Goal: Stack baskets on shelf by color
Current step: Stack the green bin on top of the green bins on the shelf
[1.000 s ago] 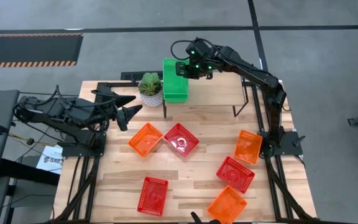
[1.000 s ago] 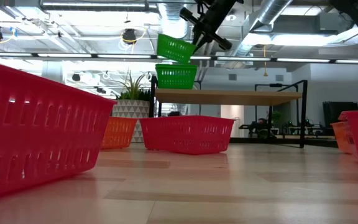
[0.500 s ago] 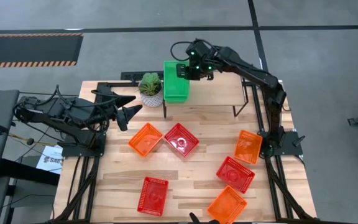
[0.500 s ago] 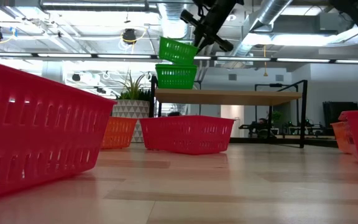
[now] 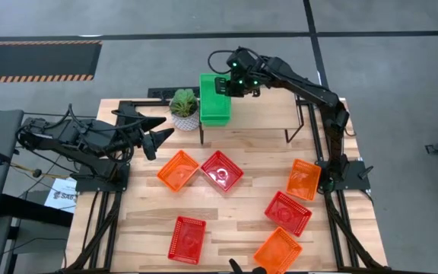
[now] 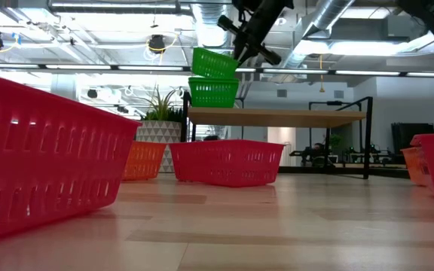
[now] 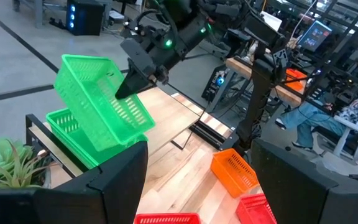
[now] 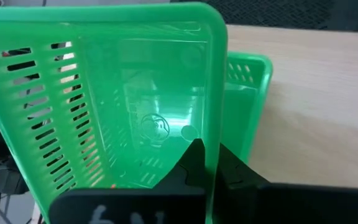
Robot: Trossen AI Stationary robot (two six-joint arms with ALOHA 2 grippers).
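A green basket (image 6: 215, 63) hangs tilted over a second green basket (image 6: 213, 92), which stands by its bottom on the left end of the shelf (image 6: 277, 115). My right gripper (image 8: 211, 163) is shut on the upper basket (image 5: 213, 95). Three red baskets (image 5: 221, 169), (image 5: 287, 211), (image 5: 188, 238) and three orange baskets (image 5: 178, 169), (image 5: 304, 179), (image 5: 278, 250) lie on the tabletop. My left gripper (image 5: 158, 137) waits open at the table's left, above the table, with nothing between its fingers. My right gripper pinches the upper basket's side wall at its rim (image 8: 215, 124), one finger (image 8: 193, 157) inside the basket and one (image 8: 230, 169) outside. The fingers slant down from the table's right and far side. The basket hangs tilted; I cannot tell whether it touches the basket beneath.
A green plant in a white pot (image 5: 184, 108) stands just left of the shelf, beside the green baskets. The rest of the shelf top (image 5: 268, 106) lies to the right of them. A red basket (image 6: 44, 150) sits close in front of the low camera.
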